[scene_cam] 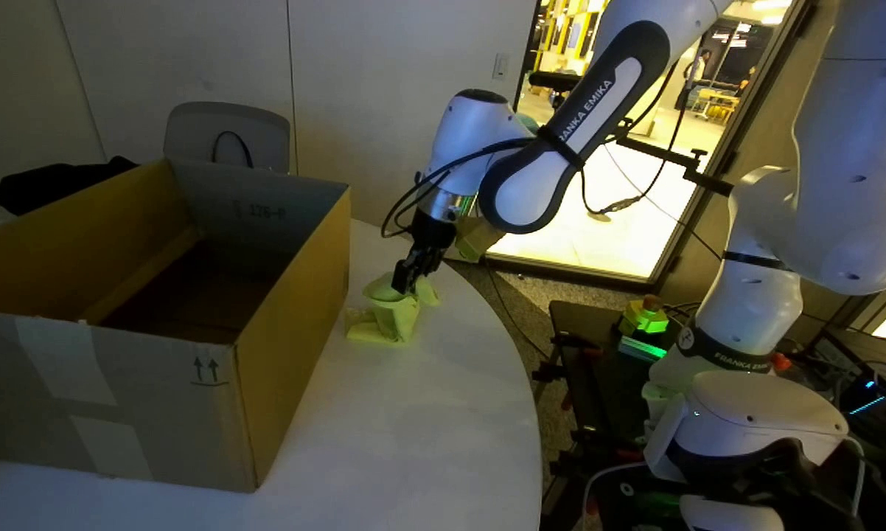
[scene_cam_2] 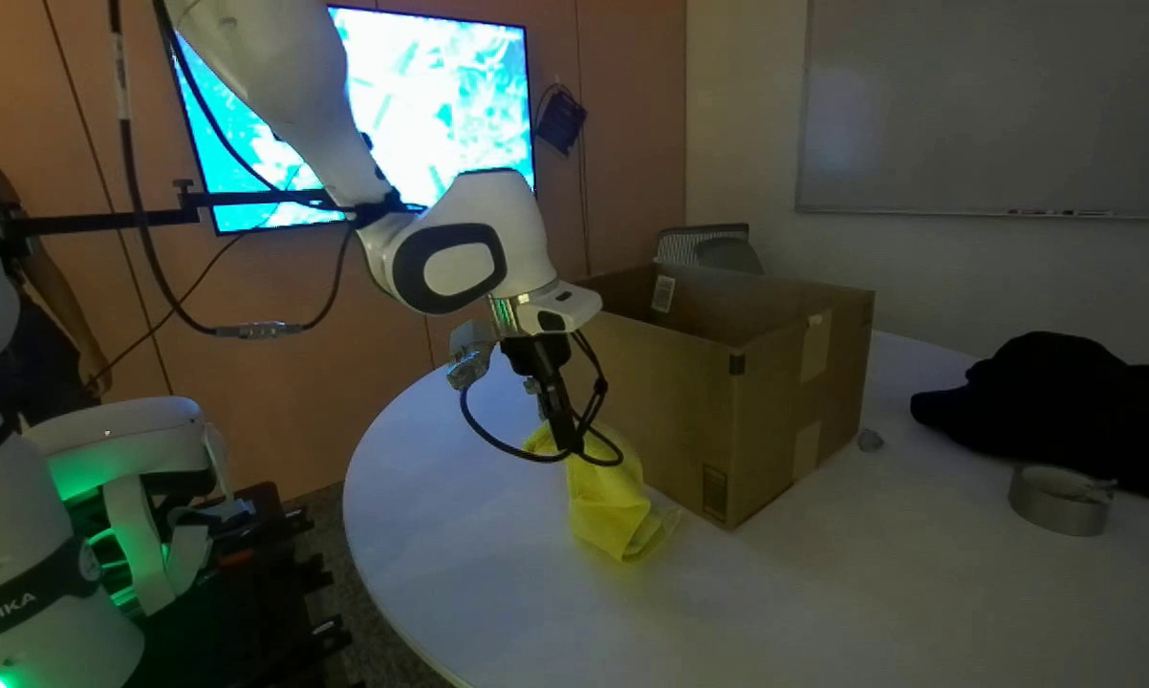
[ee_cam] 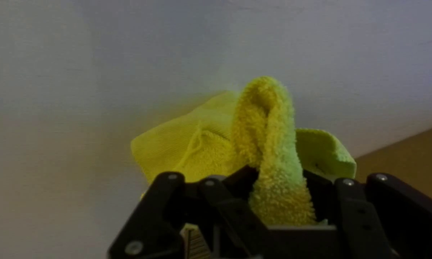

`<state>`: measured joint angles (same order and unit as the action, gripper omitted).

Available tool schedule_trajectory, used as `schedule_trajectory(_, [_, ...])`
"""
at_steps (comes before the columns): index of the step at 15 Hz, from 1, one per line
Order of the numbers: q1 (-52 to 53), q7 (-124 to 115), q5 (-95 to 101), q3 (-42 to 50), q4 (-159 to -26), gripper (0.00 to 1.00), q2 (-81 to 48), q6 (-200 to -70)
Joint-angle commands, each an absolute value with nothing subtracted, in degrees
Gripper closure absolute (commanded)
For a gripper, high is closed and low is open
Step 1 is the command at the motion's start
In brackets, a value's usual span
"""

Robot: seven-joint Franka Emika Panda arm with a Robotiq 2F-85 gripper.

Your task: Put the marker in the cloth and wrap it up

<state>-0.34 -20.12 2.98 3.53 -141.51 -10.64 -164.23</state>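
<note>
In an exterior view: gripper (scene_cam: 406, 286), angled down and to the left; fingertips nearly together on the peak of the yellow cloth (scene_cam: 397, 318). Cloth lies directly beneath, foot spreading left and near on the white table (scene_cam: 428, 442), just beside the cardboard box (scene_cam: 192, 428).

In an exterior view: yellow cloth (scene_cam_2: 605, 506), drooping from the fingertips to the table, lower end toward the right and near, on the box's side.

Wrist view: one thick fold (ee_cam: 273, 153), pinched, jaws left and right of it, no gap beyond its thickness; long axis near to far, rising above the rest. Left flap (ee_cam: 171, 147), broad; right flap (ee_cam: 325, 151), toward the box.

Marker: not visible in any view; whether inside the cloth, cannot tell.

Judgement: wrapping seems under way, unfinished. Coming move turns on the fold standing over the remainder; it probably needs laying down across the box-side part. Released upright, it may slump.
</note>
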Motion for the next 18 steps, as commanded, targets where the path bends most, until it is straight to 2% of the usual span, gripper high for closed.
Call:
schedule_trajectory(1, [0.19,-18.13,-2.76,1.57,-136.87,0.97,-15.92,-166.56])
schedule_trajectory(9, [0.0,-14.67,-7.35,-0.95,-130.94,0.97,-22.67,-164.95])
schedule_trajectory(10, [-0.09,-14.49,-7.61,-1.0,-130.49,0.84,-23.27,-164.89])
schedule_trajectory(11, [-0.04,-14.47,-7.63,-0.84,-130.1,0.63,-23.67,-164.64])
schedule_trajectory(13, [-0.03,-14.64,-7.77,-0.5,-129.69,0.59,-24.03,-164.73])
schedule_trajectory(18, [1.56,-16.77,-5.87,3.23,-129.19,0.24,-23.17,-164.91])
